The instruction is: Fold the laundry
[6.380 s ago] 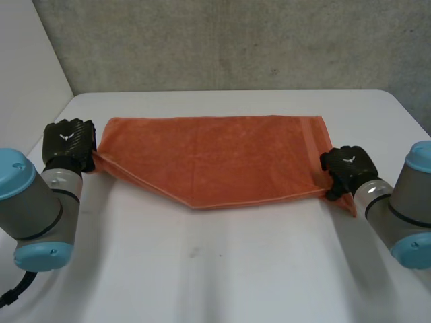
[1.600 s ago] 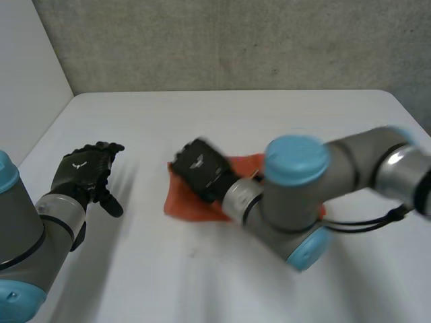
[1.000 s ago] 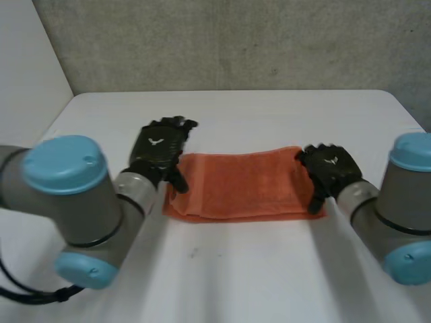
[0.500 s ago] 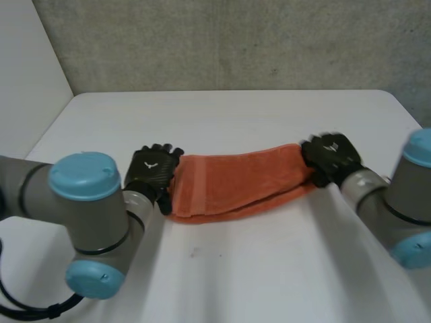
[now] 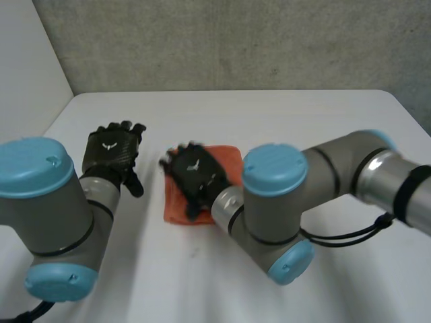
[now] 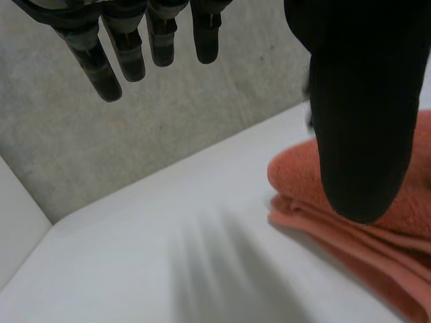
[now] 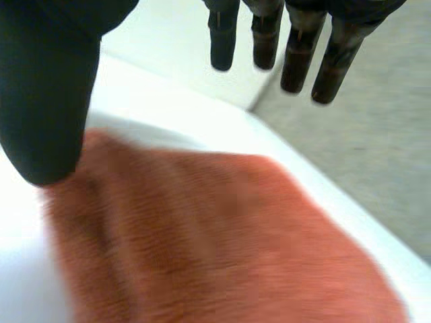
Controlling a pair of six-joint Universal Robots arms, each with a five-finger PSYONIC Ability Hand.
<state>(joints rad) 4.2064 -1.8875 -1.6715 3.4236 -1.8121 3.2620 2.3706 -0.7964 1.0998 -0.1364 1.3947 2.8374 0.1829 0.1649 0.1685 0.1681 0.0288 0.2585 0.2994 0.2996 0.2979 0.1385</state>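
Orange towel now lies as a small, roughly square bundle near the middle of the white table. Half a second ago it was a long strip stretched between the two hands. One end has been carried over onto the other, so the strip is halved.

The right arm has swung across from its own side. The right hand is spread over the top of the bundle, fingers straight and thumb held wide, gripping nothing. From these views I cannot tell whether the palm presses the cloth or hangs just above it.

The left hand has let go of its end and drawn back. It now sits beside the bundle and apart from it, fingers relaxed and splayed, holding nothing. In its wrist view the stacked layers of the fold show at the bundle's near edge.

My judgement is that folding is nearly done. What seems left is flattening the layers and squaring the edges.

As for containers, the towel rests straight on the tabletop, not in a basket or bin.
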